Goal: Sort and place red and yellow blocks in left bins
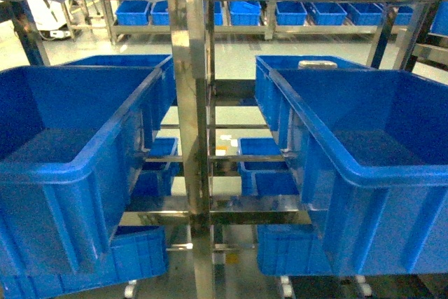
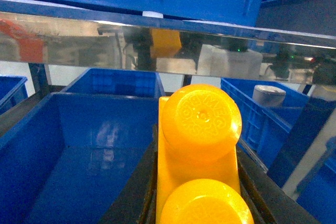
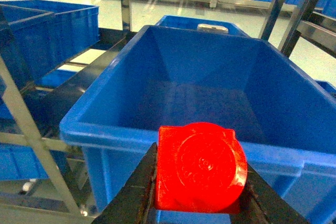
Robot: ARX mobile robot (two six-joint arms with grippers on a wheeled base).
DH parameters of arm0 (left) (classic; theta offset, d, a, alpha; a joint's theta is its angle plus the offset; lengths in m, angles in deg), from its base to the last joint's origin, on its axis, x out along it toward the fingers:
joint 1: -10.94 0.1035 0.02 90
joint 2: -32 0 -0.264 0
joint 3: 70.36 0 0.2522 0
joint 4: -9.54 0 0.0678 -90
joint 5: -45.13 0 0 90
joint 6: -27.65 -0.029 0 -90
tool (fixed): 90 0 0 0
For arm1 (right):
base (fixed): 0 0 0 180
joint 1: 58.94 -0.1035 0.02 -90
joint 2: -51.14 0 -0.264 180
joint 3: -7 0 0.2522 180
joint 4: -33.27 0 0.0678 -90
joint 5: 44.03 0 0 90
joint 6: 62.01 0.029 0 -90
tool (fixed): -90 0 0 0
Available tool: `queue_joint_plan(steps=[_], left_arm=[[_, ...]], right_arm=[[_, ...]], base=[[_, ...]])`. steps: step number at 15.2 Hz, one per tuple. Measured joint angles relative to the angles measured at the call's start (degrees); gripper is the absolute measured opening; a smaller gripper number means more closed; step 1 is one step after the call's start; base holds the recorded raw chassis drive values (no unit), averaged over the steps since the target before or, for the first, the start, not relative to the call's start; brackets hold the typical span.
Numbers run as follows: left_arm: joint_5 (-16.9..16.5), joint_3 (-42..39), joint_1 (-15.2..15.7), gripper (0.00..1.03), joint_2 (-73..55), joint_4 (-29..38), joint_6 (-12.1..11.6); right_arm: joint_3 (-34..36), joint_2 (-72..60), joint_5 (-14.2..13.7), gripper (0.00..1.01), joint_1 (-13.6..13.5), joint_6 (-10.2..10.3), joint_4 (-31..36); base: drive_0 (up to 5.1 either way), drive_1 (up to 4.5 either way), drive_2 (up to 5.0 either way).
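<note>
Left claw (image 2: 197,203) grips the yellow block (image 2: 199,150); right claw (image 3: 199,203) grips the red block (image 3: 200,167). Blue crates (image 1: 70,166) sit on a steel rack (image 1: 190,103); pale floor (image 1: 231,47) lies beyond.

A metal post (image 1: 190,103) stands upright in the middle of the rack. A large bin (image 1: 70,166) sits to its left and another large bin (image 1: 364,166) to its right, each with a further bin behind it. Smaller bins (image 1: 262,166) lie lower down between them, behind the post. A row of bins (image 1: 301,12) lines a shelf far behind. The long block (image 2: 197,150) sits between the left gripper's jaws, above a bin (image 2: 84,150). The short block (image 3: 199,166) sits between the right gripper's jaws, before a bin's near rim (image 3: 115,137).
</note>
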Motion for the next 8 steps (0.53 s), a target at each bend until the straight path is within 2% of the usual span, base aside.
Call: queue_joint_plan(steps=[6,7,8], left_arm=[[0.02,-0.07,0.0,0.27,-0.44,0.07,-0.02],[0.0,-0.07,0.0,0.27,-0.44,0.02,0.0],[0.0,-0.07,0.0,0.27,-0.35,0.04,0.0]], right_arm=[[0.0,-0.09,0.07,0.28,0.0,-0.17,0.39],[-0.04,-2.03,0.74,0.28,0.57,-0.7,3.13],[-0.35,-5.53,1.46,0.28,1.62,-1.31,5.6]], base=[[0.1,4.31,-4.0],[0.1,4.31,-4.0],[0.0,0.0,0.0]])
